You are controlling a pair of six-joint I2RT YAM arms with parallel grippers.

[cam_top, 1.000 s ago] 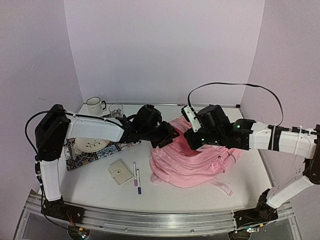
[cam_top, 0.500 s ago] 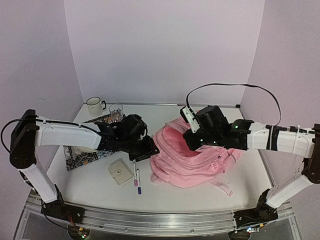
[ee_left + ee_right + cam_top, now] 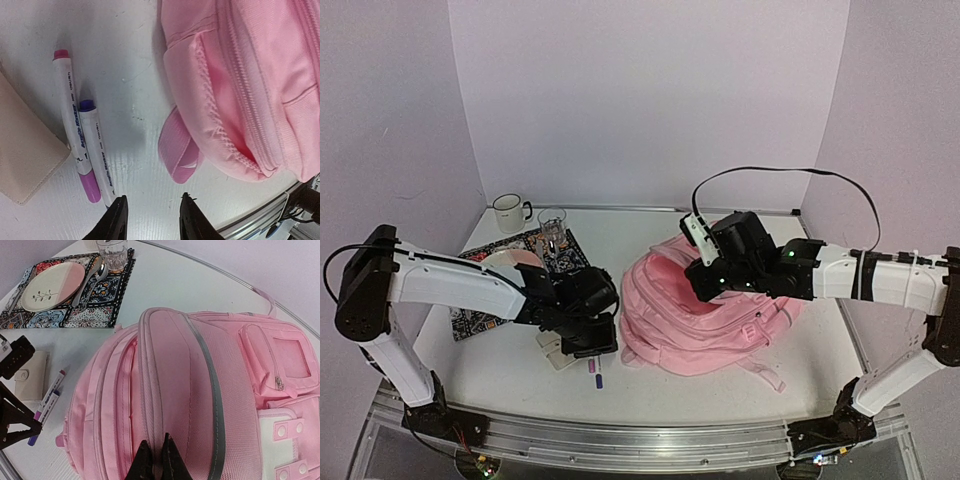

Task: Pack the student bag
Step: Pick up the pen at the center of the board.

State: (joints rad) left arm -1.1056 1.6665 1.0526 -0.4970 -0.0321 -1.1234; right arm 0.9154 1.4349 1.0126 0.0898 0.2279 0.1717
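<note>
1. The bag (image 3: 705, 325) lies on the table (image 3: 500, 385), right of the middle, with its top turned toward the left arm
2. The right gripper (image 3: 157, 460) is closed tight on a fold of the bag's top flap; the flap is held raised, so that the pocket beside it appears to gape
3. The left gripper (image 3: 152, 220) is held low over 2 pens, one pink-capped (image 3: 70, 115) and one purple-capped (image 3: 95, 150), which lie touching side by side just beside a beige wallet (image 3: 20, 150). Its jaws are set a modest way apart and nothing is held between them
4. The step in hand is judged to be the fetching of a pen for packing. The jaws are not yet squared over the barrels, whose near ends lie just beside 1 fingertip. A small shift toward the pens, a descent to the table and a closing across 1 barrel would be called for. The thin round barrels could be rolled or pushed aside
5. Compared with 1 second earlier, the left arm has been drawn away from the bag's mouth, swung to the near side and lowered; the pens and wallet, then in plain sight from above, are now largely covered by it. The right gripper and the bag are hardly changed
</note>
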